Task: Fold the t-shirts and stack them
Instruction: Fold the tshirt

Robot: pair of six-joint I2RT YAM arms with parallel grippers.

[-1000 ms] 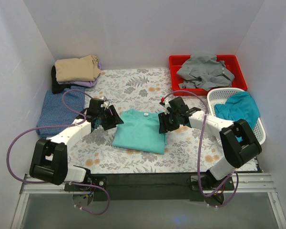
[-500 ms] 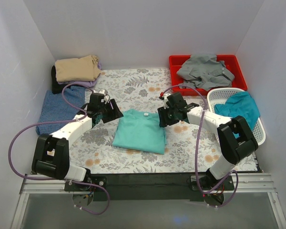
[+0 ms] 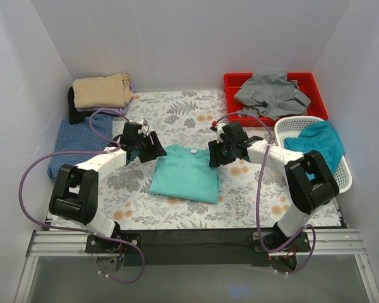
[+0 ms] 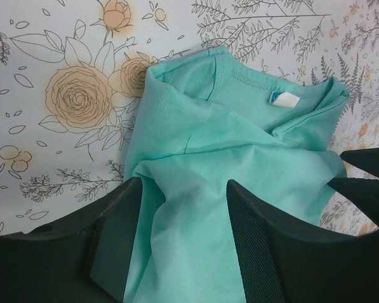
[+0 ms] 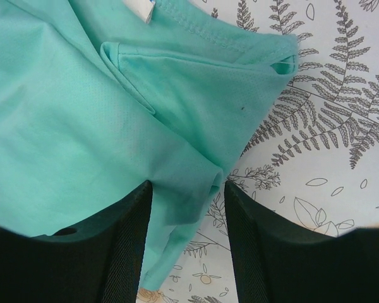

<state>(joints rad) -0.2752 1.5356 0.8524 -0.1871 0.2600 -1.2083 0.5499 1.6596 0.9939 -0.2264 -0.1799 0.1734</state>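
Top external view: the mint green t-shirt (image 3: 184,175) is seen folded at the middle of the table (image 3: 177,117). The left gripper (image 3: 150,149) and right gripper (image 3: 216,155) have been moved along its sides to the far corners, jaws apart, nothing clamped; another fold is judged imminent

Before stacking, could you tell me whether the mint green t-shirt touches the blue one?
Apart: the top view shows floral tablecloth between the mint green t-shirt and the blue t-shirt.

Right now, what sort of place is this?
Probably a lab robot cell staged for laundry folding: white walls box in a floral-cloth table, a folded t-shirt stack sits back left, and a red bin and white basket hold crumpled t-shirts.
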